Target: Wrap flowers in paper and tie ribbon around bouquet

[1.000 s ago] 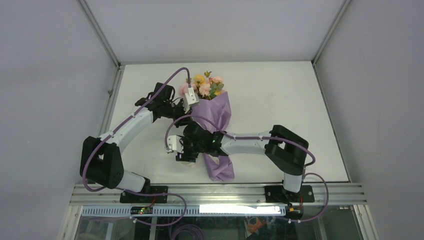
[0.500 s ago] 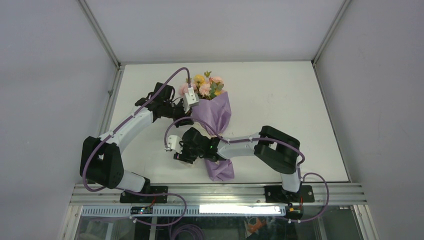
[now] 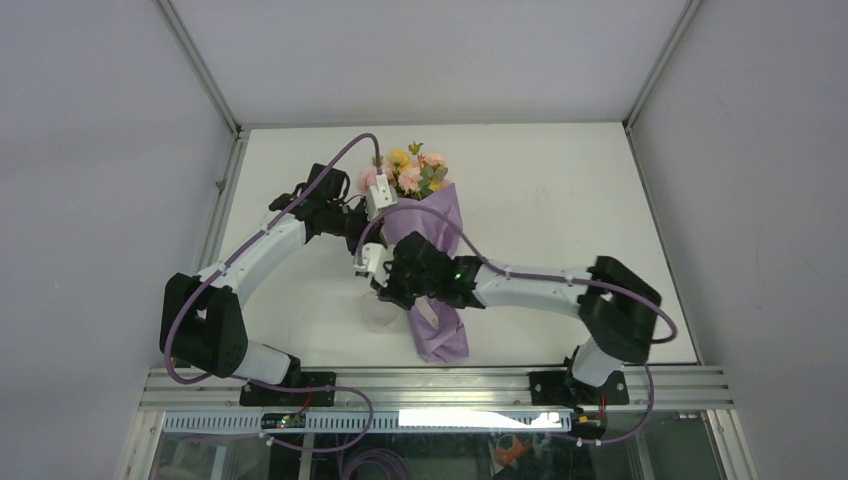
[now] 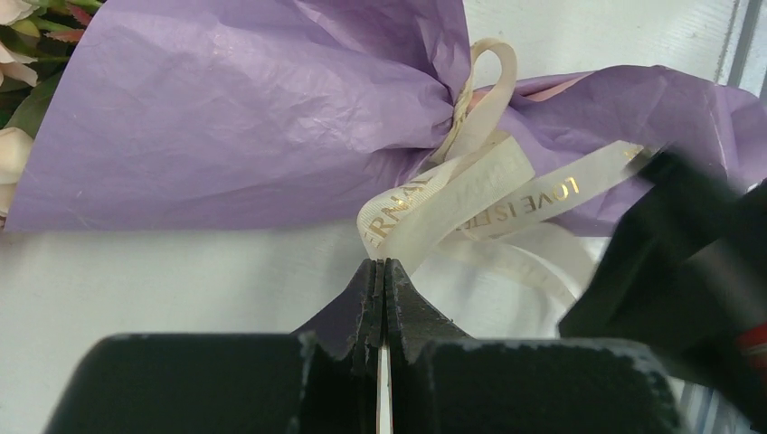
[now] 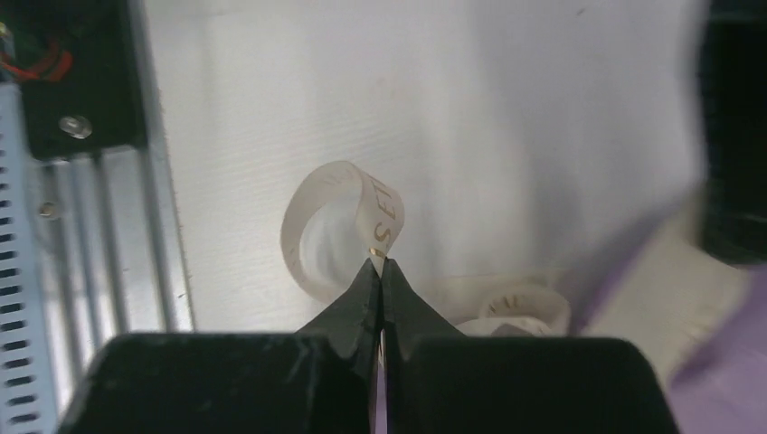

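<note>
Your right fingers [image 5: 362, 298] were clenched on a loop of the ribbon [image 5: 339, 226] right at their tips, over the tabletop [image 5: 497, 136]. Your left fingers [image 4: 362, 303] pinched the strand leading ahead to the cinched waist of the bouquet [image 4: 235, 117], which lay crosswise beyond them.

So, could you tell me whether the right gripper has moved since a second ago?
Yes: the right gripper shifted right, away from the front rail, up against the bouquet.

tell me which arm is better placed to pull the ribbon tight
Probably the right: the right claw is shut on a loose loop of ribbon with room to pull; the left claw pinches it beside the bouquet as anchor.
</note>
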Tool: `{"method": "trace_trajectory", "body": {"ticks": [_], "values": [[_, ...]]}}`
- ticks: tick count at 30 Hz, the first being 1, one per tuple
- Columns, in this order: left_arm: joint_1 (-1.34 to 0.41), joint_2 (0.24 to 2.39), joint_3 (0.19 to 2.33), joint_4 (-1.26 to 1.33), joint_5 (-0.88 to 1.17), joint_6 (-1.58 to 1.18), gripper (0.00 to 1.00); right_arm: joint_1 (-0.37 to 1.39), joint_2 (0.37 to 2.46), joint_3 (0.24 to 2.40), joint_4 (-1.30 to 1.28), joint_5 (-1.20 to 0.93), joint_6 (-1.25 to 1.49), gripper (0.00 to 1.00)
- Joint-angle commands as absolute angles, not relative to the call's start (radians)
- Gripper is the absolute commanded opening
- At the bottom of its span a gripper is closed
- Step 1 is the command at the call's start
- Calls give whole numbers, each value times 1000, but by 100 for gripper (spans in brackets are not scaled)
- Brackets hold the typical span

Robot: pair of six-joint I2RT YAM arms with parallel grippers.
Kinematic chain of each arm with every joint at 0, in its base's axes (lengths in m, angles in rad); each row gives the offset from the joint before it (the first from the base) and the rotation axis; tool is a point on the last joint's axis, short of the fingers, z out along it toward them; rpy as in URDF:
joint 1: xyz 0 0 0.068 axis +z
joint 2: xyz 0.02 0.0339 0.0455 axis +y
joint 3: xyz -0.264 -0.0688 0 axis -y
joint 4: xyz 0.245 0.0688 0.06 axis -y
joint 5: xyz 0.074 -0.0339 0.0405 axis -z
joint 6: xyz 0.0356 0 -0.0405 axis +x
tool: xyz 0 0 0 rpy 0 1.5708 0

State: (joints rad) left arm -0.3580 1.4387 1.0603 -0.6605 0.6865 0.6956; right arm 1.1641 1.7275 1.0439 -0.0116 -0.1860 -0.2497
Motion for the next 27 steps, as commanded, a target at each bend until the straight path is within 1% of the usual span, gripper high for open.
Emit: {"method": "trace_trajectory", "body": {"ticks": [1,4,8,12,18,22,23,25,27], "values": [[-351,1408,1118,-673,779,717,0,1116,1460,1054,-226,-325,-166,0],[-357,1401,1126,-687,798,702,0,1086,1312,1008,-369,-294,-115,0],[-365,1405,1133,-705,812,701,0,980,1124,958,-473,-220,-87,0],[-377,1401,1130,-716,810,717,0,907,1023,935,-536,-213,-135,0],[-380,1395,1138,-722,804,715,0,903,1005,941,-609,-335,-156,0],[-386,1381,1132,-752,805,754,0,886,1007,955,-680,-479,-181,0],[-396,1371,1123,-767,806,780,0,888,1027,946,-672,-481,-158,0],[-427,1355,1097,-794,801,827,0,908,1076,899,-566,-446,-52,0],[-460,1346,1070,-817,800,860,0,968,1107,843,-448,-335,-7,0]]}}
